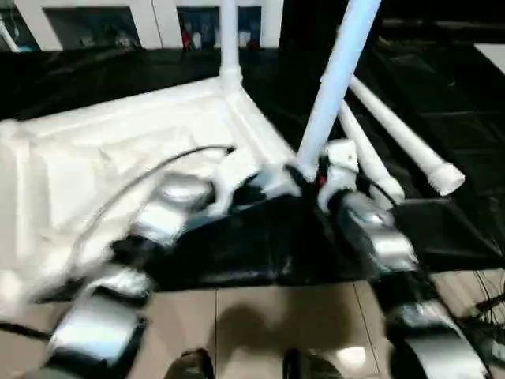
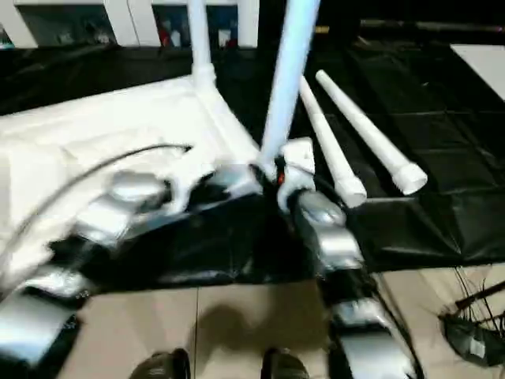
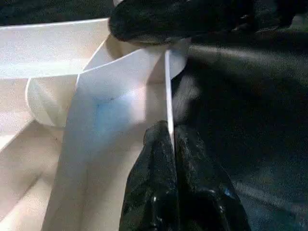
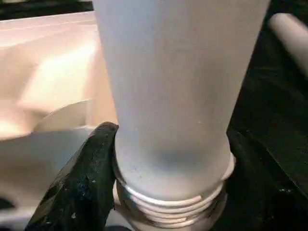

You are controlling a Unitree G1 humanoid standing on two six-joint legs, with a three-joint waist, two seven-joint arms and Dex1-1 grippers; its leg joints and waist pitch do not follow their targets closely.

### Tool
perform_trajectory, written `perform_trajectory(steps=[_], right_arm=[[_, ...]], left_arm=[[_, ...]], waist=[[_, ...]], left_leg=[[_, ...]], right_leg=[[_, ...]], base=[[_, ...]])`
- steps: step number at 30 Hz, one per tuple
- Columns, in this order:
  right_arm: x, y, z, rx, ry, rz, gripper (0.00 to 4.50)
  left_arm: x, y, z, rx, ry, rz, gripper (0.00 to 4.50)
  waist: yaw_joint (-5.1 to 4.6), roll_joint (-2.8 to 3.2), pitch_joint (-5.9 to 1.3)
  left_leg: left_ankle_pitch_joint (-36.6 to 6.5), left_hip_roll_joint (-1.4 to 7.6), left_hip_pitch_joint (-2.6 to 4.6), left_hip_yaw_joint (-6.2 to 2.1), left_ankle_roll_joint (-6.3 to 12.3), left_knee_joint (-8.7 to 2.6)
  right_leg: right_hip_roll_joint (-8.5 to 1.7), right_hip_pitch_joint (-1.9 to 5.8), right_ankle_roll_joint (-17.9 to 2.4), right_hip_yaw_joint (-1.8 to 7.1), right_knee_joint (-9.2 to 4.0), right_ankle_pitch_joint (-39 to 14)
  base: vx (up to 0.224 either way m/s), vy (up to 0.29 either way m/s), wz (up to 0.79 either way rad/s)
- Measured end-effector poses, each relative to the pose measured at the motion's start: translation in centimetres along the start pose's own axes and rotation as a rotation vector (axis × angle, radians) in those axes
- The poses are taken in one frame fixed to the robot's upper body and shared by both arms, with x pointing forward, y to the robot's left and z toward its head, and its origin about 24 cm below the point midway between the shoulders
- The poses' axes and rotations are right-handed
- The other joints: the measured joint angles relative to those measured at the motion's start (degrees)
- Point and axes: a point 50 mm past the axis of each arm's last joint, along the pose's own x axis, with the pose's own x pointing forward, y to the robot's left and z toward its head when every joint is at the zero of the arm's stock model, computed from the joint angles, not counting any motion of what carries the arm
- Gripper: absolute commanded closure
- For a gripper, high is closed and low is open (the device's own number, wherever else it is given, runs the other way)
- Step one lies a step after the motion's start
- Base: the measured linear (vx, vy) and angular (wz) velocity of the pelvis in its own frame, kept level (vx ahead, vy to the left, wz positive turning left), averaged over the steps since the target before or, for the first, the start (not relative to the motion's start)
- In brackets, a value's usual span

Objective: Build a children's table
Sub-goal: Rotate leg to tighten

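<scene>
Nearest, the two silver forearms reach out over tan floor tiles (image 1: 260,316) toward a black sheet (image 1: 237,253) spread over a raised work table. The left gripper (image 3: 172,139) has its black fingers (image 3: 149,183) pressed together on the thin white rim of the tabletop (image 1: 102,158), which lies upside down on the sheet with its ribbed underside up. The pinch sits just beside the near corner socket (image 3: 48,101). A black cable (image 1: 150,178) arcs over the top from that arm.

To its right, the right gripper (image 4: 168,192) stands fairly wide, one finger (image 4: 82,183) on each side of a leg (image 1: 335,79), clamped around it just above the threaded end (image 4: 168,207). The leg rises tilted, leaning away to the right, with its threaded end down by the near corner; the blur makes it hard to say whether the thread has entered the socket.

Beyond the right gripper, two loose legs (image 1: 402,142) lie side by side on the sheet, their thick ends pointing near and right. At the top's far corner another leg (image 1: 230,39) stands upright in its socket. Farthest back is a white cabinet (image 1: 150,20) with glass doors.
</scene>
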Motion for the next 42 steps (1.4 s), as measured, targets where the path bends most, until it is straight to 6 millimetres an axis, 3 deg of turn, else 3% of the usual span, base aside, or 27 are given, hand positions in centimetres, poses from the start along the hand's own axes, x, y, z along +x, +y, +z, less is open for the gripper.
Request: perform_trajectory(steps=[8, 9, 18, 23, 31, 42], right_arm=[[0.8, 0.7, 0.0, 0.003, -0.031, -0.065, 1.78], [0.7, 0.6, 0.0, 0.013, -0.034, -0.051, 1.22], [-0.2, 0.6, 0.2, -0.021, -0.052, 0.136, 0.54], [-1.7, -0.1, 1.2, -0.159, -0.034, 0.303, 0.54], [-5.0, -1.5, 1.0, -0.278, 0.047, 0.593, 0.54], [-5.7, -0.6, 1.2, -0.32, 0.084, 0.78, 0.54]], left_arm=[[0.5, 0.0, 0.2, 0.035, 0.004, 0.034, 4.5], [0.4, 0.0, 0.2, 0.04, 0.005, 0.033, 4.5], [-2.0, 1.2, -0.7, 0.115, 0.001, 0.031, 4.5], [-3.7, 1.4, -1.4, 0.173, -0.013, -0.04, 4.5], [-6.3, 1.1, -2.6, 0.195, -0.026, -0.176, 4.5], [-7.0, 0.0, -3.0, 0.195, -0.028, -0.327, 4.5]], waist=[[-0.05, -0.02, -0.03], [-0.05, -0.02, -0.03], [-0.64, -0.18, 0.09], [0.0, -0.15, 0.1], [0.04, -0.13, 0.12], [0.7, -0.1, 0.17]], left_leg=[[0.0, 0.0, -0.03, -0.01, 0.0, -0.04], [0.0, 0.0, -0.03, -0.02, 0.0, -0.07], [0.0, 0.1, -0.09, -0.18, 0.0, -0.43], [0.2, 0.19, -0.13, -0.18, 0.27, -0.6], [0.1, 0.17, -0.21, -0.05, 0.32, -0.77], [0.1, 0.19, -0.17, 0.02, 0.28, -0.69]], right_leg=[[-0.01, -0.01, 0.2, -0.04, -0.03, -0.1], [-0.01, -0.01, 0.2, -0.05, -0.03, -0.1], [0.12, -0.34, 0.3, -0.25, -0.03, 0.1], [0.26, -0.44, 0.5, -0.24, -0.07, -0.2], [0.25, -0.43, 0.4, -0.19, -0.47, -0.3], [0.21, -0.4, 0.4, -0.12, -0.36, -0.3]], base=[[0.0, 0.0, 0.0], [0.0, 0.0, 0.0], [0.0, 0.0, 0.0], [0.0, 0.0, 0.0], [0.0, 0.0, 0.0], [0.0, 0.0, 0.0]])
